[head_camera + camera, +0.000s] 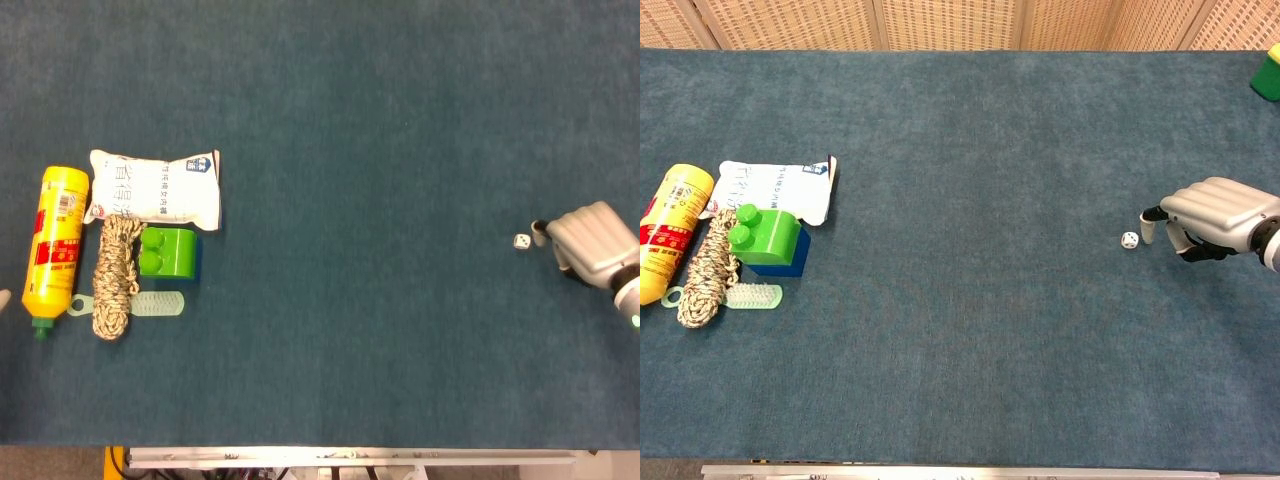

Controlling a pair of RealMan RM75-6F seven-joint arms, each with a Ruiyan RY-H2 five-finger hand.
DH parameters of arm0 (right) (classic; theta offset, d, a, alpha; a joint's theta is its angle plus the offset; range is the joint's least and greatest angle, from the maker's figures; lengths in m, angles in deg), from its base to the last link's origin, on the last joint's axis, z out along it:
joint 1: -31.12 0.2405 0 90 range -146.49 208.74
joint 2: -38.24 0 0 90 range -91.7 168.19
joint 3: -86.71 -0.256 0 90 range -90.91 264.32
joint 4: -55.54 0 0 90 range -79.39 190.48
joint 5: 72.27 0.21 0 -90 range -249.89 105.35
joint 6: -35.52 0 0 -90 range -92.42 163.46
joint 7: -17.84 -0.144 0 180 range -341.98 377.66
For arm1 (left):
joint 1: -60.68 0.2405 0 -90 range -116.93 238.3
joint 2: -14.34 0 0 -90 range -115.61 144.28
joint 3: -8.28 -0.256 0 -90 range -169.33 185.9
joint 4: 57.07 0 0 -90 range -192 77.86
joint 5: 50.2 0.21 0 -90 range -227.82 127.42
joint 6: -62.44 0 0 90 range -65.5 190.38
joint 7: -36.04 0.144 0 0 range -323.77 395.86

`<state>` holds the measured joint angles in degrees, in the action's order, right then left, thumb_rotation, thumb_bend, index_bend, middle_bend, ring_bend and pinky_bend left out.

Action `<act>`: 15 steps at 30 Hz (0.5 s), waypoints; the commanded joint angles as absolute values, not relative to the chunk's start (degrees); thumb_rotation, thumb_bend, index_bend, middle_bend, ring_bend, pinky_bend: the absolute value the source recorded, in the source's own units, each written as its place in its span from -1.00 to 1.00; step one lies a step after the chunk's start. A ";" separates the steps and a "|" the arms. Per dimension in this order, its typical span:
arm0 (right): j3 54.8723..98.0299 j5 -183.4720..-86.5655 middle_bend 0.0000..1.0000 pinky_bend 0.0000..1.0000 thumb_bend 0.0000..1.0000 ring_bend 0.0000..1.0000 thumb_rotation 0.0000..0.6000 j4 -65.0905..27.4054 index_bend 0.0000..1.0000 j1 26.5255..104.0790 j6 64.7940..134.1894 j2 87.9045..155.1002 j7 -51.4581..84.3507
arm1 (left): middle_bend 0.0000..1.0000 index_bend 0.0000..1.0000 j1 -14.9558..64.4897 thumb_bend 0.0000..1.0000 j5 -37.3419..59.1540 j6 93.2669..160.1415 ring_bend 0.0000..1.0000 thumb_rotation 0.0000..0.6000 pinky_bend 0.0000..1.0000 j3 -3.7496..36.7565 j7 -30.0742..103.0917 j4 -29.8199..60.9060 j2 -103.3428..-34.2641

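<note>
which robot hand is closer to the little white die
Right. The right robot hand sits just beside the die, fingertips close to it but not gripping it. The left robot hand barely shows at the left edge of the view, beyond the yellow bottle.

A yellow bottle point(55, 245), white packet point(155, 188), rope coil point(115, 277), green block point(168, 251) and small brush point(150, 303) lie clustered together.

Left hand point(3, 299) cut off at head view's left edge; die point(522, 242) pips too small to read.
</note>
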<state>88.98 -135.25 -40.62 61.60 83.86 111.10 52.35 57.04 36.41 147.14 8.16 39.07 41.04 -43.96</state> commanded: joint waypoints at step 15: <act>89.44 -134.36 1.00 1.00 1.00 1.00 1.00 -39.19 -0.19 63.34 83.94 113.13 51.37 | -0.62 -0.33 57.47 -0.87 36.72 147.90 -0.76 1.00 -0.34 8.37 37.86 41.18 -43.45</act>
<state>89.42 -134.36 -39.24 63.29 83.99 113.07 51.41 57.44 36.69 147.86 8.37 37.89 41.15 -43.47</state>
